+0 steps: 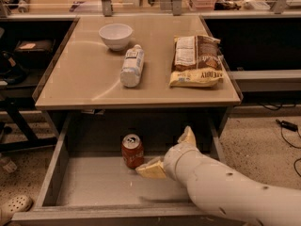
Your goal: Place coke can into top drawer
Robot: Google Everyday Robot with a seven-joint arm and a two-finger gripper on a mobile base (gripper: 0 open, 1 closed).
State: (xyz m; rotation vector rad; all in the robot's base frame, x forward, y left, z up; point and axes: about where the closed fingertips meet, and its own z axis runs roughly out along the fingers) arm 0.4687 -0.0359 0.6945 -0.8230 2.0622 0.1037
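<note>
The coke can (132, 150), red-orange with a silver top, stands upright on the grey floor of the open top drawer (94, 182), near its back middle. My gripper (169, 153) is inside the drawer just right of the can, open and holding nothing. One yellowish finger (150, 169) lies by the can's base and the other (188, 136) points up to the right. My white arm comes in from the lower right.
On the tabletop (84, 79) above are a white bowl (115, 35), a white bottle (132, 66) lying down and a chip bag (196, 60). The drawer's side walls (54, 166) flank the can. A shoe (14, 205) lies on the floor at left.
</note>
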